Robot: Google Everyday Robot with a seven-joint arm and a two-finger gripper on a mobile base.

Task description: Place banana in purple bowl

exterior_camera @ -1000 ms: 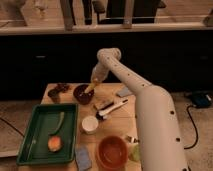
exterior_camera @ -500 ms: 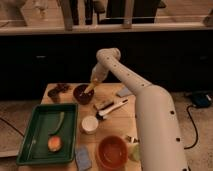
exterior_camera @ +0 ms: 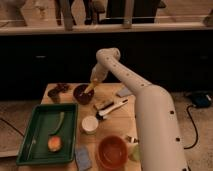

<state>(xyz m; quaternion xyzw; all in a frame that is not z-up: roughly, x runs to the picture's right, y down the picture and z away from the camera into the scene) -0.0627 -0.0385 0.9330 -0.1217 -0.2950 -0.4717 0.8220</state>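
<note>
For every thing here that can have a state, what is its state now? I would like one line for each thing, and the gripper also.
gripper: low over the purple bowl, at the banana
banana: tilted, lower end in the purple bowl
purple bowl: upright
green tray: lying flat, holds a green vegetable and an orange-red fruit
white cup: upright
orange bowl: upright, looks empty

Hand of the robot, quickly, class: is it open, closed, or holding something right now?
Hand: at the rim of the small round dark purple bowl, with the small yellow banana at its tip; open or closed cannot be told.
</note>
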